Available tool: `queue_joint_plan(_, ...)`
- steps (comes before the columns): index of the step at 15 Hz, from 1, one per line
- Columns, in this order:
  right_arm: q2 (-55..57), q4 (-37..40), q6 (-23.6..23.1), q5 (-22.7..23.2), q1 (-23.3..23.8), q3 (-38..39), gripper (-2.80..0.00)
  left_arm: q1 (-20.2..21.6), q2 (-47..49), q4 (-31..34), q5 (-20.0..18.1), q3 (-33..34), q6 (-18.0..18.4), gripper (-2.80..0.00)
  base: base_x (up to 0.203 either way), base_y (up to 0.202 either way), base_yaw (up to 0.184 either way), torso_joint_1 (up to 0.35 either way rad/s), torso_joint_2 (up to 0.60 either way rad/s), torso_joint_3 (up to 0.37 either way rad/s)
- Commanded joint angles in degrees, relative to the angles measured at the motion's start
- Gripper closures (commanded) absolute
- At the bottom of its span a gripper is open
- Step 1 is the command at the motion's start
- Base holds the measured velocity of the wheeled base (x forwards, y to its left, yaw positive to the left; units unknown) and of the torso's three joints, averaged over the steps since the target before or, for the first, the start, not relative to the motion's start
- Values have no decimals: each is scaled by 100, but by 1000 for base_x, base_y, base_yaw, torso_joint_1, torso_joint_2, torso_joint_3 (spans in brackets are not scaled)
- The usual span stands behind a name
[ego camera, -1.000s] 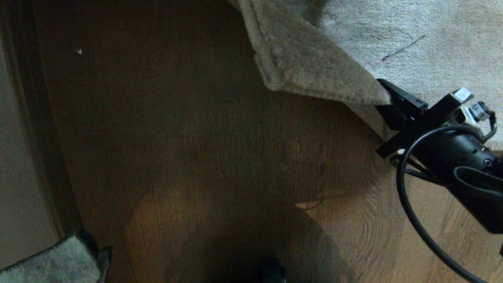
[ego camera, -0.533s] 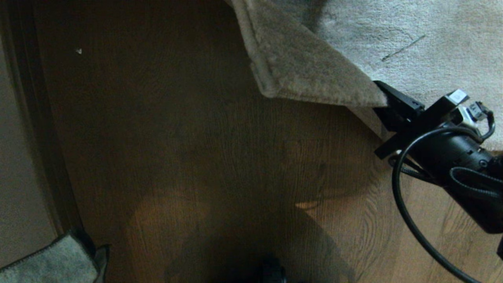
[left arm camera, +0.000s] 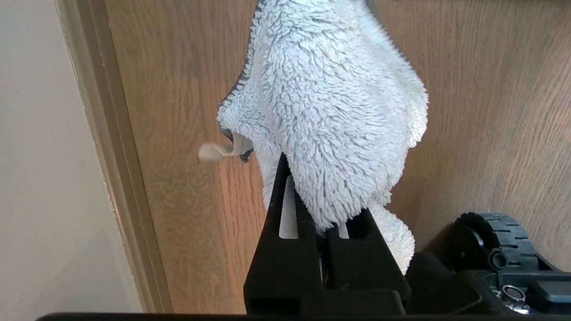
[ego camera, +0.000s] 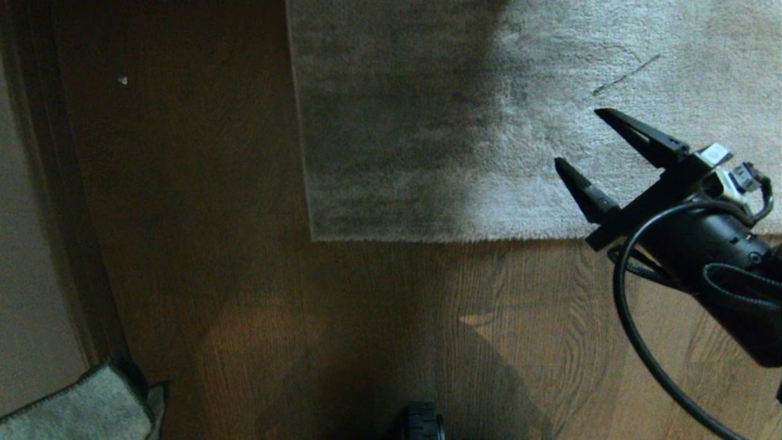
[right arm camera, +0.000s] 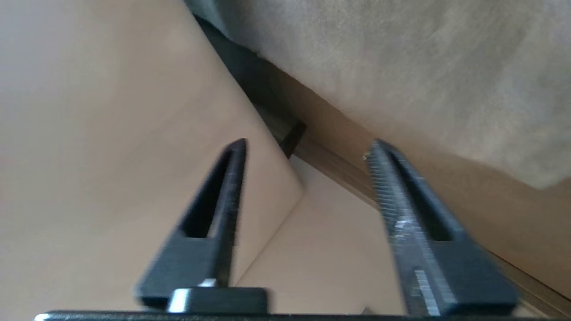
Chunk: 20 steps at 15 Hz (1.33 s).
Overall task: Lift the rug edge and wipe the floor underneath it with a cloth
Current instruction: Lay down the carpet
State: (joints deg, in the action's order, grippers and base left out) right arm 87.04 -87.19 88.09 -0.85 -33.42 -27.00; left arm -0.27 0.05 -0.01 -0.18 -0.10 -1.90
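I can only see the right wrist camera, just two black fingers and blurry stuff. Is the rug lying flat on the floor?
Observer: Yes. In the head view the rug edge lies flat on the floor, corner and all.
Operator: I can't see my cloth anywhere. Where is it?
Observer: The left wrist view shows it. The left gripper is shut on the cloth, which hangs over bare floor near the baseboard.
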Motion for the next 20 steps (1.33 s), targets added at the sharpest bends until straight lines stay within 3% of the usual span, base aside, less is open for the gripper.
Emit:
queue_joint_plan(1, -13, -277, 42, 6, -198, 168, -280, 0, -5, 1, 1, 1, -4, 0, 0, 0, 0, 0, 0, 0)
queue_joint_plan(7, 585, -277, -225, -3, -416, 395, -280, 0, -5, 1, 1, 1, -4, 0, 0, 0, 0, 0, 0, 0)
queue_joint_plan(12, 1487, -277, -1616, -45, -669, 212, -280, 0, -5, -1, 9, 1, -4, 0, 0, 0, 0, 0, 0, 0)
queue_joint_plan(14, 1599, -277, -1793, -4, -675, 213, -280, 0, -5, 1, 5, 1, -4, 0, 0, 0, 0, 0, 0, 0)
queue_joint_plan(15, 1614, -277, -1795, 23, -675, 204, 0, 0, -5, -2, 1, 1, -4, 0, 0, 0, 0, 0, 0, 0)
queue_joint_plan(20, 1961, -264, -2117, 156, -660, 167, 0, 0, -5, 1, 1, 1, -4, 0, 0, 0, 0, 0, 0, 0)
